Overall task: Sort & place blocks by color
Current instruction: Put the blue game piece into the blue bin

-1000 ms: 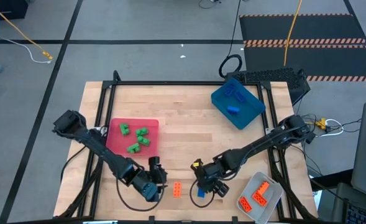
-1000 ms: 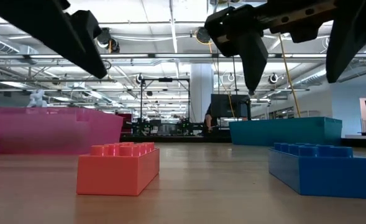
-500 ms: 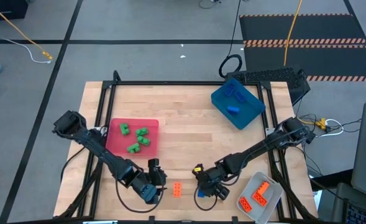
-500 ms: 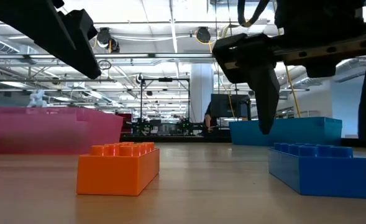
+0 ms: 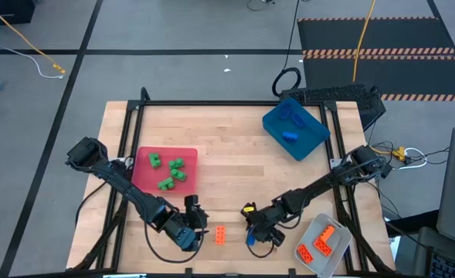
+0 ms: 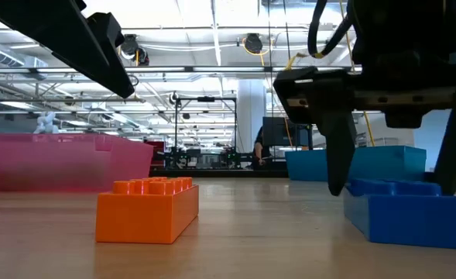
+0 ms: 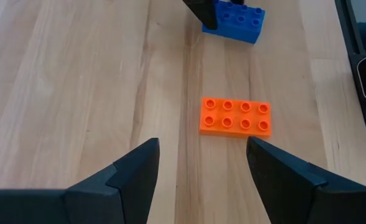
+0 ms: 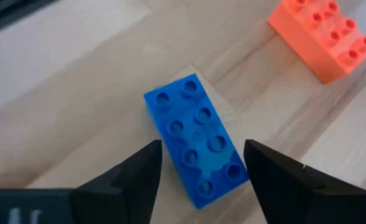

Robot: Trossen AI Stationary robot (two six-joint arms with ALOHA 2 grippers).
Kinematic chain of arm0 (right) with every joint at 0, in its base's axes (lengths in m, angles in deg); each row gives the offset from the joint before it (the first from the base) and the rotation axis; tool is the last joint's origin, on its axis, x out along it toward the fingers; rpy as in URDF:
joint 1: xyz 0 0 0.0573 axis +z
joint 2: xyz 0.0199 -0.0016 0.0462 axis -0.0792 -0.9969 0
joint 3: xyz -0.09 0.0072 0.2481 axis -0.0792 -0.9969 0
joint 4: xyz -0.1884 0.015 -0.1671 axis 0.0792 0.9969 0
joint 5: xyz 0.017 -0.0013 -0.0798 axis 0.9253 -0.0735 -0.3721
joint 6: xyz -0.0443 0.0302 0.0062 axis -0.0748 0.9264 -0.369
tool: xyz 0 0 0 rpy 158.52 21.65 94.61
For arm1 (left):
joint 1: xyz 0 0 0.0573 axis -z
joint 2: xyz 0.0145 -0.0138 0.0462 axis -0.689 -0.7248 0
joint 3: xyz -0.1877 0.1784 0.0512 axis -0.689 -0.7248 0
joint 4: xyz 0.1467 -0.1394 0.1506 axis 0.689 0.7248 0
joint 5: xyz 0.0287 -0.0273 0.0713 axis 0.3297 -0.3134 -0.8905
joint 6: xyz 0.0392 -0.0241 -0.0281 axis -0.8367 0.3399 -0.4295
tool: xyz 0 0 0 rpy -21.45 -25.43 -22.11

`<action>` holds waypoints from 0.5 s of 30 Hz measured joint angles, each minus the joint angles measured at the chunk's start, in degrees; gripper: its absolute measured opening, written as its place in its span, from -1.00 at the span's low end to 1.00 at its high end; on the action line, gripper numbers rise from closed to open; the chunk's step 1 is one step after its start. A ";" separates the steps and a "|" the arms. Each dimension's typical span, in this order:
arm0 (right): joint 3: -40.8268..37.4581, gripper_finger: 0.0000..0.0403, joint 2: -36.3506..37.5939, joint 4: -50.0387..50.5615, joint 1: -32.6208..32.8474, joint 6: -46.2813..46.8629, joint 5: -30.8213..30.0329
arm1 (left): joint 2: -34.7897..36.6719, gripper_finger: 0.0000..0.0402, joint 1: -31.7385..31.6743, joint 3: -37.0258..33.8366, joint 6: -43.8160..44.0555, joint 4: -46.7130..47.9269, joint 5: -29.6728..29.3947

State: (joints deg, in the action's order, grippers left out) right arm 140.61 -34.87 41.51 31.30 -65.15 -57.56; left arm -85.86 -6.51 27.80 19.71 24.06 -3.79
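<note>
The right pincer sits low over the blue block at the tabletop's near edge, its fingers spread on either side of the block and not yet gripping it. In the low view one finger reaches down just at the block's end. The orange block lies flat just beside this pincer, apart from the blue one, between it and the left pincer.

The left pincer hovers wide open and empty, with the orange block lying ahead of its fingers and nothing between them.

Farther behind the left pincer stands the red tray holding green blocks. Well behind the right pincer is the blue tray with blue blocks. The clear tray, close on the right pincer's outer side, holds orange blocks.
</note>
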 joint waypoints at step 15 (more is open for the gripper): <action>-1.34 -0.33 2.85 8.71 -0.54 0.93 -7.74 | -0.02 0.20 0.22 0.00 0.68 0.09 -0.02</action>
State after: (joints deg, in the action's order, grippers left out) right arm 139.27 -32.02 50.21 30.76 -64.22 -65.30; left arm -85.89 -6.29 27.80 20.39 24.15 -3.82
